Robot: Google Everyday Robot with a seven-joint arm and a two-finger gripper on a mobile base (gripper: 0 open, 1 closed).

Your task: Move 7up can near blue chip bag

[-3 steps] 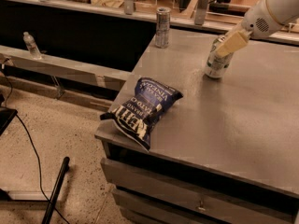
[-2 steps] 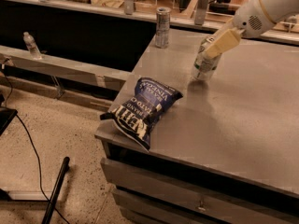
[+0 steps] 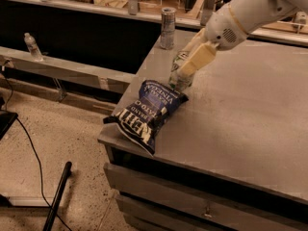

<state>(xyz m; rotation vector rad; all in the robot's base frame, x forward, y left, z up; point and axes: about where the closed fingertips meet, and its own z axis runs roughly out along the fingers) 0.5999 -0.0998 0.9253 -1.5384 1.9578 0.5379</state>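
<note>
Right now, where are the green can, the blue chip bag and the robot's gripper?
green can (image 3: 178,79): camera view, lower label.
blue chip bag (image 3: 147,113): camera view, front middle.
gripper (image 3: 183,67): camera view, between fingertips, around the can.

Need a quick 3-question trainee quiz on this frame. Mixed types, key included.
1. True or false: the 7up can stands at the table's right edge, far from the blue chip bag.
2. The gripper, at the bag's far end, has its jaws: A) open above bare table, B) shut on the 7up can, C) shut on the bag.
3. How many cans are on the table?

Key: 1 false, the can is right beside the bag. 2 B. 3 two: the 7up can and a tall can.
</note>
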